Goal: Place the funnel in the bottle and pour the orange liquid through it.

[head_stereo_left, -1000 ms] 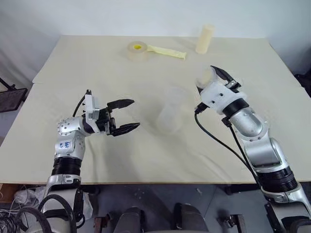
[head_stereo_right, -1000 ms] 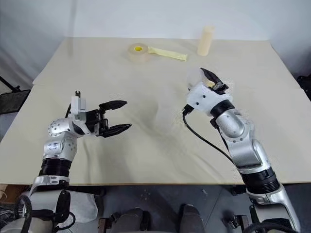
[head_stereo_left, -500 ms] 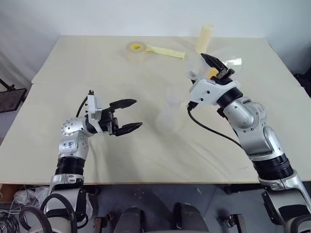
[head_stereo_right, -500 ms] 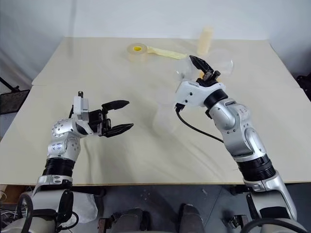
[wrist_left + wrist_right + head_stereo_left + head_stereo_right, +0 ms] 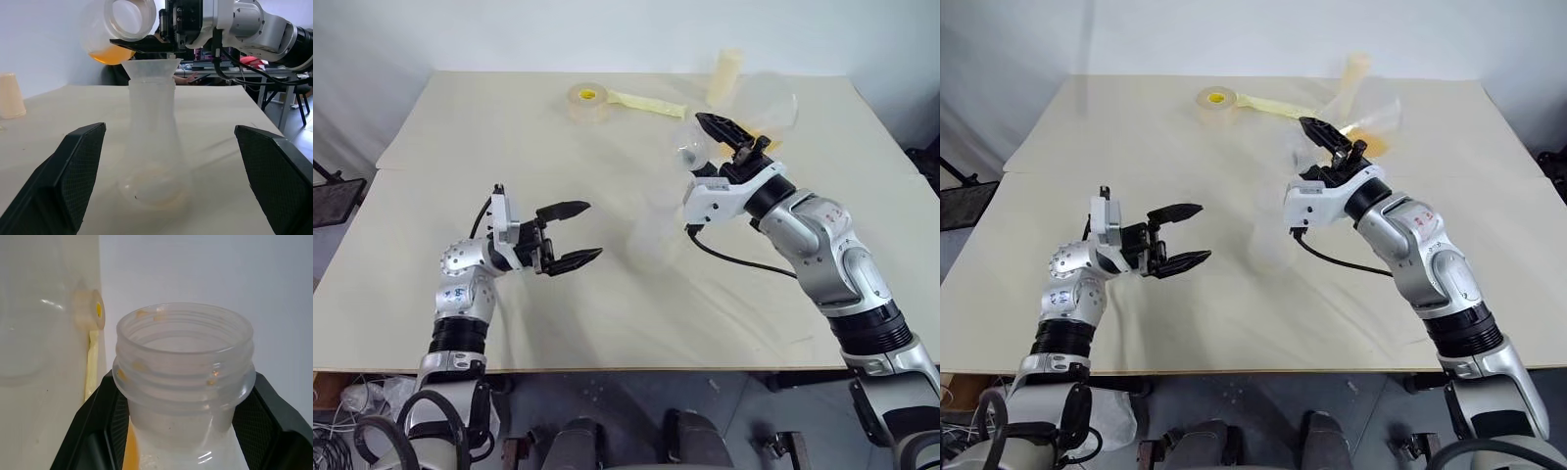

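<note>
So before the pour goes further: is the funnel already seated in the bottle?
Yes: the funnel sits upright in the bottle neck, its flared mouth above the rim.

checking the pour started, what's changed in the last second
The right gripper, shut on the clear jar of orange liquid, rose, swung toward the bottle and rolled the jar onto its side above the funnel. The left gripper stayed open beside the bottle; bottle, funnel, tape roll and cream cylinder kept their places.
</note>
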`<state>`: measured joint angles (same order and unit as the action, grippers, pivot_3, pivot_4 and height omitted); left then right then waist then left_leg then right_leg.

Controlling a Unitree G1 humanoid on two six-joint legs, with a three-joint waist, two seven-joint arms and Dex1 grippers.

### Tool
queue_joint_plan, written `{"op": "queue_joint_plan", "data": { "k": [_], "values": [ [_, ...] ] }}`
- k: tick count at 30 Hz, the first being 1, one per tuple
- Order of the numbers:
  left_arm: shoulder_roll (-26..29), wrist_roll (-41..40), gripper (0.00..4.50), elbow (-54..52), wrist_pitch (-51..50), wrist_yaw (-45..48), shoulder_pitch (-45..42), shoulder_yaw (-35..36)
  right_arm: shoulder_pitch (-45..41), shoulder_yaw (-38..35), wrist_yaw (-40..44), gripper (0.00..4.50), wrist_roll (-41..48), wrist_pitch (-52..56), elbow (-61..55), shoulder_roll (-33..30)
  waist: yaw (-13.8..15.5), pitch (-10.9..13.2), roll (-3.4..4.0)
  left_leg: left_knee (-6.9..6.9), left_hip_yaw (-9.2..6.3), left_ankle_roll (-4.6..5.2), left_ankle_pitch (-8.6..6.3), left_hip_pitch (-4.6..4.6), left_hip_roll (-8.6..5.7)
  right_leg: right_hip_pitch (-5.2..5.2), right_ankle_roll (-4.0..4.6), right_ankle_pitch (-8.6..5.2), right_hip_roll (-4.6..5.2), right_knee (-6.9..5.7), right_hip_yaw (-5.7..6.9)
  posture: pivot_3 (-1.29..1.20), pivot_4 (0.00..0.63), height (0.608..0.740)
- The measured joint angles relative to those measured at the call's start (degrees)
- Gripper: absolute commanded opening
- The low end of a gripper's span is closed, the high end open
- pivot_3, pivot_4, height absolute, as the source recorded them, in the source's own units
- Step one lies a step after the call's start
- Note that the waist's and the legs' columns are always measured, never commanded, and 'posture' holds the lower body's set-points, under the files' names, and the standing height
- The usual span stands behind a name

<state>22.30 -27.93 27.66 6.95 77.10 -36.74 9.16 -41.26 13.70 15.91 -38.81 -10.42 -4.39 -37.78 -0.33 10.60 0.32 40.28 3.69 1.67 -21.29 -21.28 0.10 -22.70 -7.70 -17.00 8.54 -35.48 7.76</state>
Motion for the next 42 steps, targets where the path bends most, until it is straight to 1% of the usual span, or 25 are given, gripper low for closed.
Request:
{"op": "queue_joint_plan", "data": {
  "k": [3,19,30,42],
  "values": [
    [-0.9,-1.0,4.5,0.0,0.2,0.0,0.0,1.1,0.0,0.3,-0.3,2.46,-2.1,-1.8,0.1,-0.2,0.0,0.0,0.0,0.0,0.0,0.0,0.0,0.0,0.01,0.0,0.0,0.0,0.0,0.0,0.0,0.0,0.15,0.74],
    [-1.8,-1.3,4.5,0.0,0.3,0.5,0.6,1.1,-0.6,0.3,-1.9,2.46,-8.6,-8.3,3.3,-1.3,0.0,0.0,0.0,0.0,0.0,0.0,0.0,0.0,0.01,0.0,0.0,0.0,0.0,0.0,0.0,0.0,0.15,0.74],
    [-2.1,-1.3,4.5,0.0,0.6,0.1,0.7,1.1,-2.9,0.3,-3.8,2.46,-10.8,-11.1,6.3,-2.1,0.0,0.0,0.0,-0.01,0.0,0.0,0.0,0.0,0.02,0.0,0.0,0.0,0.0,0.01,0.0,0.0,0.15,0.74],
    [-2.2,-1.3,4.5,0.1,1.3,-0.1,0.7,1.1,-3.5,0.4,-5.1,2.46,-12.9,-13.6,7.6,-2.3,0.0,0.0,0.0,-0.02,0.0,0.0,0.0,0.0,0.01,0.0,0.0,0.0,0.0,0.01,0.0,0.0,0.15,0.74]
  ]
}}
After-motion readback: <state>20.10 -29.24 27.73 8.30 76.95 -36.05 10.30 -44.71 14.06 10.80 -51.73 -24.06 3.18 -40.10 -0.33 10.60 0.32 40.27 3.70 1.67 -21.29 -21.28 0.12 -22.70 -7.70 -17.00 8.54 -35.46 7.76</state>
